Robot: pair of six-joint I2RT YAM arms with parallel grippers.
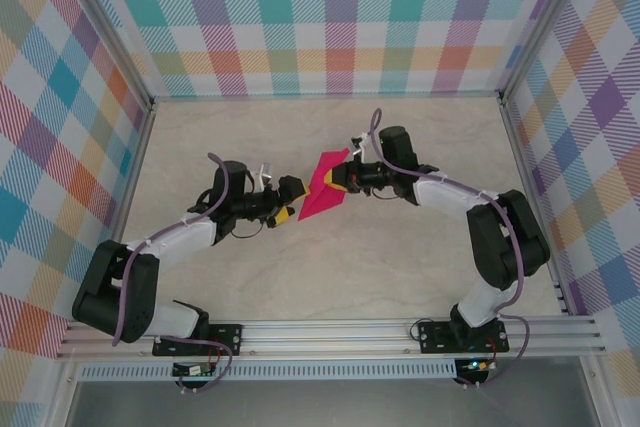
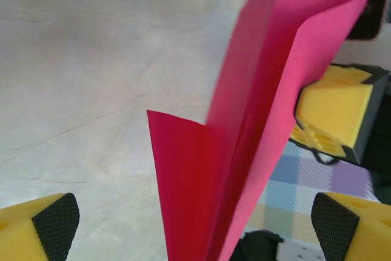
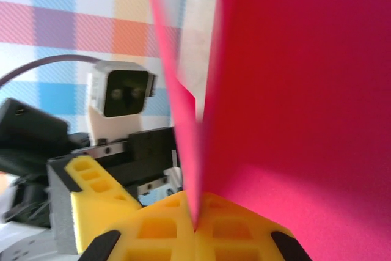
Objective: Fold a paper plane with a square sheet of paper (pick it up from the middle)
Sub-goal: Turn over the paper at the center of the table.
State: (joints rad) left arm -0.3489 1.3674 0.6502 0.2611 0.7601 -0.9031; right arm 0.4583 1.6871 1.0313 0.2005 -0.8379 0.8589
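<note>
Over the pale tabletop point(image 1: 300, 287), on the near side of the meeting arms, the left gripper point(image 1: 288, 203) has its jaws wide apart, and the lower part of the folded magenta paper point(image 1: 322, 193) hangs between its pads, apparently touching neither. Just beyond, the right gripper point(image 1: 345, 178) is pinched tight on the paper's far edge, holding the pointed, creased shape upright in the air. With one narrow pinch carrying it, the thin paper could sag or slip, and left jaws closing off the crease would crumple it

paper point(image 1: 322, 193) magenta-pink | left tool point(image 2: 195, 223) fingers point(image 2: 18, 233) yellow, pads point(image 2: 58, 224) black | walls point(image 1: 340, 17) pastel plaid
</note>
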